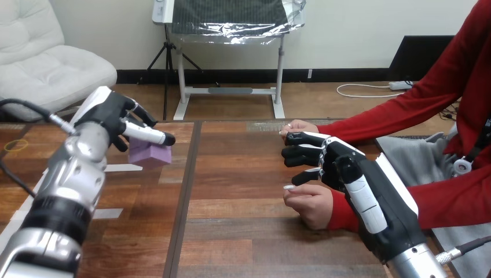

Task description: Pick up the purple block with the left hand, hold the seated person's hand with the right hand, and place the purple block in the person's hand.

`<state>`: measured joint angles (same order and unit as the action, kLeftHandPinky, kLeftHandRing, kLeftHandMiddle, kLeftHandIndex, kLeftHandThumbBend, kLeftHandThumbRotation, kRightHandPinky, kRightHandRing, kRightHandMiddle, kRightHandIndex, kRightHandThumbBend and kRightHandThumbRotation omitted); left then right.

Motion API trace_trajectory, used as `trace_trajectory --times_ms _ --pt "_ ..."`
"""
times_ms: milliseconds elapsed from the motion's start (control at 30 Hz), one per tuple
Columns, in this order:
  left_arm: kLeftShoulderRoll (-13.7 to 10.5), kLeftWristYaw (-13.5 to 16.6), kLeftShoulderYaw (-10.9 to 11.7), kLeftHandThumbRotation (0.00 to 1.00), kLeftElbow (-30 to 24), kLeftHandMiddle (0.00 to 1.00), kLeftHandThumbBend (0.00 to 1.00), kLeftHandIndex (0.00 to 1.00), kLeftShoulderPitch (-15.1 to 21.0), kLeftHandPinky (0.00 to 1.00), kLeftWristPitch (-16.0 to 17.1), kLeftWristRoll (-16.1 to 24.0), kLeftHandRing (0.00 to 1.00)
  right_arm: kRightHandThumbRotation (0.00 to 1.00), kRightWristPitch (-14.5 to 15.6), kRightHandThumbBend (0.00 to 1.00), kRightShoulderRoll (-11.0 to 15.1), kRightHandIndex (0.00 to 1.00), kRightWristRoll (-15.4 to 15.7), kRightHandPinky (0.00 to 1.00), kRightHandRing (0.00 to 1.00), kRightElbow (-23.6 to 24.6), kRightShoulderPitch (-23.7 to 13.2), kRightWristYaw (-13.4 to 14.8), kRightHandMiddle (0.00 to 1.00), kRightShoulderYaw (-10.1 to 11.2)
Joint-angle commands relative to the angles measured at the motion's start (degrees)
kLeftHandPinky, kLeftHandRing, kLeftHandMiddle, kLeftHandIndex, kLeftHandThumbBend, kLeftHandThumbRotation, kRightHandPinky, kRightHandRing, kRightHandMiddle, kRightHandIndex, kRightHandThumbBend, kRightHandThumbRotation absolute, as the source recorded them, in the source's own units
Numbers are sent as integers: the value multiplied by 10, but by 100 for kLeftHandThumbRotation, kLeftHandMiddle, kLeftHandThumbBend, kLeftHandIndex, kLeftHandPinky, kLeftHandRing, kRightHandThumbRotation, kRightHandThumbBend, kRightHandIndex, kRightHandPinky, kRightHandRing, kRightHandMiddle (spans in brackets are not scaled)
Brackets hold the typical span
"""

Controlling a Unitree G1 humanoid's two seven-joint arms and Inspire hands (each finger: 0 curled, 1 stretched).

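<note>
purple block (151, 156) near the wooden table's (243, 231) far left corner, its long axis running left to right, along the far edge. the left hand (110, 113) lies over the block's top, touching it; whether it grasps the block cannot be told. right of centre, the right hand (333, 165) is half open, holding nothing, pointing left, between the person's far hand (300, 127) by the far edge and the person's near hand (312, 204), a loose fist just beside it.
</note>
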<state>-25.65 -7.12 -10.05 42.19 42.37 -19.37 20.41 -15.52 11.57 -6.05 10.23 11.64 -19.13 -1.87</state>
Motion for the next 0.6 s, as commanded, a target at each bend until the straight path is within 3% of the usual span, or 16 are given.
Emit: trace_trajectory --times_ms 0,300,567 --pt "-22 4 23 0 -62 49 72 46 -8 40 -5 -5 45 100 -8 81 2 75 0 61 73 15 -36 5 73 8" --pt "-17 6 55 0 -103 51 70 47 -34 43 -11 -30 47 100 -9 81 2 75 2 61 73 12 -37 5 73 8" --pt "-15 9 74 0 -134 49 68 47 -60 40 -4 -46 44 100 -19 80 1 75 11 61 73 6 -39 11 73 10"
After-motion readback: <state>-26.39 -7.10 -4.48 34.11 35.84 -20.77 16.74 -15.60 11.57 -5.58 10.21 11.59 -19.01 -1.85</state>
